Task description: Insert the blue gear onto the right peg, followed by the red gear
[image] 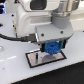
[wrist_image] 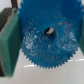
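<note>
My gripper (image: pixel 51 48) is shut on the blue gear (image: pixel 51 48), a large toothed blue disc, and holds it just above the white plate with a black border (image: pixel 36 60). In the wrist view the blue gear (wrist_image: pixel 46 36) fills most of the picture, with its centre hole showing something pale inside. Green finger pads (wrist_image: pixel 9 42) press on its two sides. The right peg is hidden behind the gear and the gripper. The red gear is out of view.
The white arm body (image: pixel 40 15) and a black cable (image: pixel 12 37) hang over the white table at the exterior view's left. A dark block (wrist_image: pixel 6 17) shows beside one finger in the wrist view.
</note>
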